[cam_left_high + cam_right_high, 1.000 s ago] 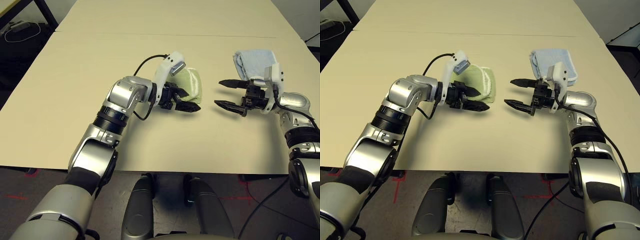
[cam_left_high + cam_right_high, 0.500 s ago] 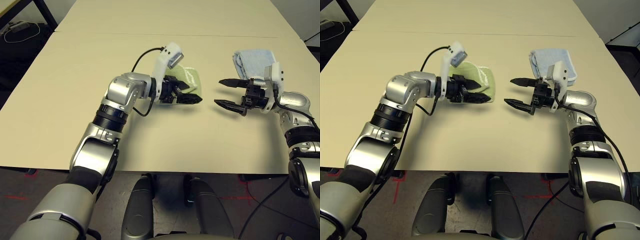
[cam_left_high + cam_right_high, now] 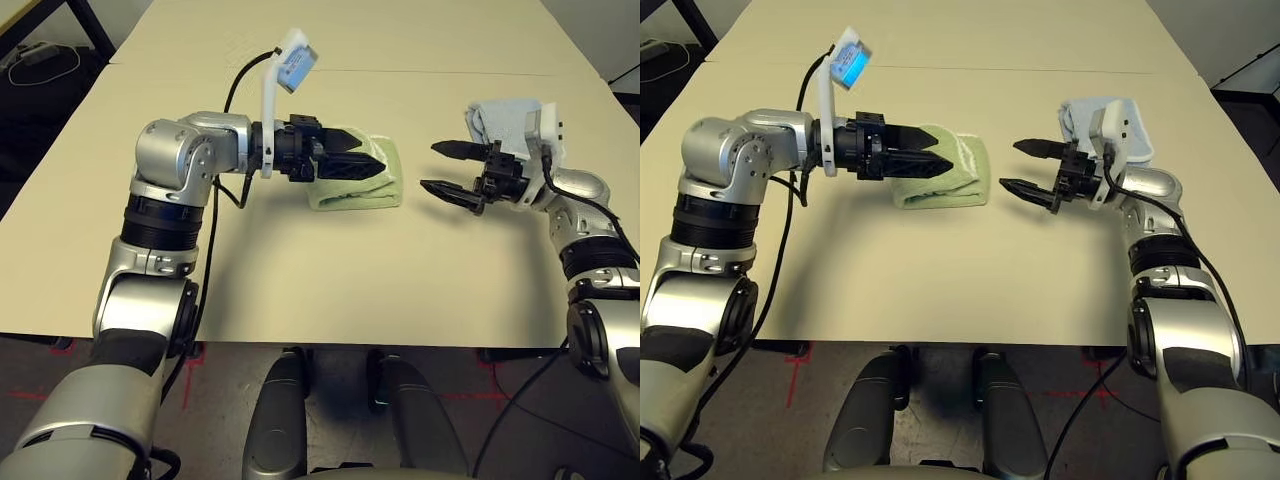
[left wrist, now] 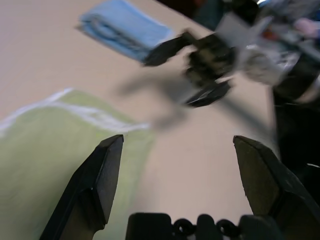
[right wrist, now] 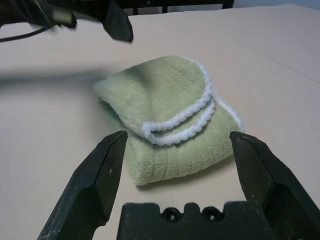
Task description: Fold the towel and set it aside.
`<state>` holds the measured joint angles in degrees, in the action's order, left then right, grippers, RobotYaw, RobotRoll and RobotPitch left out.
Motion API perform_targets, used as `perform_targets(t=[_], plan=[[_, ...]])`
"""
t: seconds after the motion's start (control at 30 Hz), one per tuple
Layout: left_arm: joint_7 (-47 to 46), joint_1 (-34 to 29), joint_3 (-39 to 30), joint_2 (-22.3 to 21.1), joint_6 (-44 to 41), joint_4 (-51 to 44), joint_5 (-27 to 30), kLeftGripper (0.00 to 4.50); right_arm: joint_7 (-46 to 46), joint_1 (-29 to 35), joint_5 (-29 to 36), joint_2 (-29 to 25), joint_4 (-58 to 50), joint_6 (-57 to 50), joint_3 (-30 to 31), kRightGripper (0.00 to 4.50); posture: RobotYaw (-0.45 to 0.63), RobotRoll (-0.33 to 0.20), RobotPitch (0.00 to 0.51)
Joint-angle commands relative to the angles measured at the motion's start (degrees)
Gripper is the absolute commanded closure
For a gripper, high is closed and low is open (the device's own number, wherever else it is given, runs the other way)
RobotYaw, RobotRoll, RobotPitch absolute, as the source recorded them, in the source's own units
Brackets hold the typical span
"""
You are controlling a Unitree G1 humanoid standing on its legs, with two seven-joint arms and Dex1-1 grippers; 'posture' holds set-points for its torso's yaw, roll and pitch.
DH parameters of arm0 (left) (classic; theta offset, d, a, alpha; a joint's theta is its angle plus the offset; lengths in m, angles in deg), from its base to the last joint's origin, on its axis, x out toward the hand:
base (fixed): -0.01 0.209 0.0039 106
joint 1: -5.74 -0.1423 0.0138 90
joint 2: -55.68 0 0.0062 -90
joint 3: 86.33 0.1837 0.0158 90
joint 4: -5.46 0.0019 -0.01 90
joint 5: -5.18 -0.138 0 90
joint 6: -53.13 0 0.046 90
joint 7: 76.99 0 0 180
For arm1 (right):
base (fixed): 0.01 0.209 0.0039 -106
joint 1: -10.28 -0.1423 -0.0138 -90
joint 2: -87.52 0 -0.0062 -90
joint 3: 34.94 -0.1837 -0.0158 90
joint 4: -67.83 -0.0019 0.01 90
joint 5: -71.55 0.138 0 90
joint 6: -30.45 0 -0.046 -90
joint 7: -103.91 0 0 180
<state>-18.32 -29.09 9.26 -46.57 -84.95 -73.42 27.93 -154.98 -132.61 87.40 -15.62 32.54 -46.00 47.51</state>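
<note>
Light green towel [image 5: 170, 120] with white stitched edging; pale blue towel [image 4: 125, 30]; plain beige surface [image 3: 330, 290]; black left claw [image 3: 375, 166] and black right claw [image 3: 442, 168] on silver arms with white camera mounts

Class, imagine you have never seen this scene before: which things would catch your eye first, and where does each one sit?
The folded light green towel lies mid-table, its white edging showing. The left end effector hangs open over it, and the right end effector, also open, points at it from the other side without touching. Behind the right one sits a pale blue folded towel on the tan table.
</note>
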Motion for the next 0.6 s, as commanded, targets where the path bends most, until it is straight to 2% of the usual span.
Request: perform_targets(t=[0.03, 0.13, 0.23, 0.43, 0.6], plan=[[-3.33, -5.6, -0.05, -1.77, 12.38, -0.49, -5.54, 0.04, 0.46, -0.11, 0.69, -0.17, 0.86, -2.84, -0.72, 0.0, 0.18, 0.0, 0.189], [-3.77, -9.82, -1.07, -3.87, 20.63, 0.5, -8.0, 0.04, -0.21, -0.16, 0.88, -1.02, 0.98, -4.98, -0.88, 0.0, 0.17, 0.0, 0.191], [-3.18, -12.62, -2.82, -5.75, 25.27, 1.79, -8.26, 0.04, -1.32, -0.04, 1.1, -2.3, 1.54, -5.72, -1.15, 0.0, 0.17, 0.0, 0.191], [-7.23, -13.73, -8.69, -6.61, 29.12, 6.25, -7.43, 0.04, -0.31, -0.14, 0.69, -4.5, 4.0, -4.59, -1.8, 0.0, 0.16, 0.0, 0.193], [-10.98, -14.09, -11.99, -5.22, 30.66, 8.03, -6.67, 0.04, 0.38, 0.46, 0.83, -3.45, 3.28, -3.72, -1.91, 0.0, 0.16, 0.0, 0.192]])
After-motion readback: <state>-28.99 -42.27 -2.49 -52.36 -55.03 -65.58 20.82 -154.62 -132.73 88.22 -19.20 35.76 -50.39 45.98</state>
